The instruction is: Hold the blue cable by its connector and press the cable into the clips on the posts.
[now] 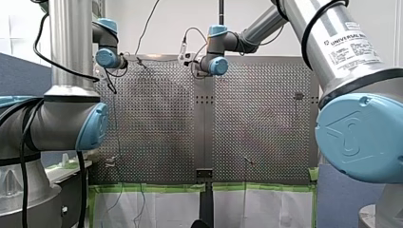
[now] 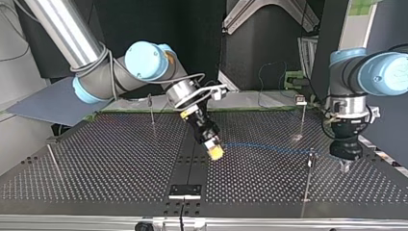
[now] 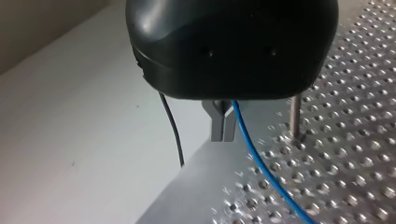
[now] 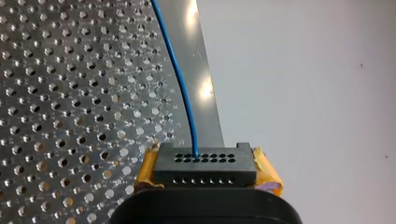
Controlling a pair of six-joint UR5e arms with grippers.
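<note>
In the right wrist view the black connector (image 4: 205, 165) sits clamped between my right gripper's (image 4: 208, 170) yellow pads (image 4: 267, 173), and the blue cable (image 4: 180, 88) leaves it over the perforated table. In the top view my right gripper (image 2: 214, 150) hangs tilted above the table's middle. The blue cable (image 2: 269, 148) runs from it, just above the plate, toward my left gripper (image 2: 345, 165) at that view's right. In the left wrist view my left gripper's (image 3: 222, 127) metal fingers are shut, with the blue cable (image 3: 261, 163) coming out from between them, next to a thin post (image 3: 294, 116).
Thin posts stand on the perforated table (image 2: 96, 159): one near my left gripper (image 2: 308, 178), one with a clip behind it (image 2: 301, 113), one behind my right gripper (image 2: 151, 110), one leaning at the top view's left (image 2: 54, 161). A black plate (image 2: 185, 191) lies near the table's edge.
</note>
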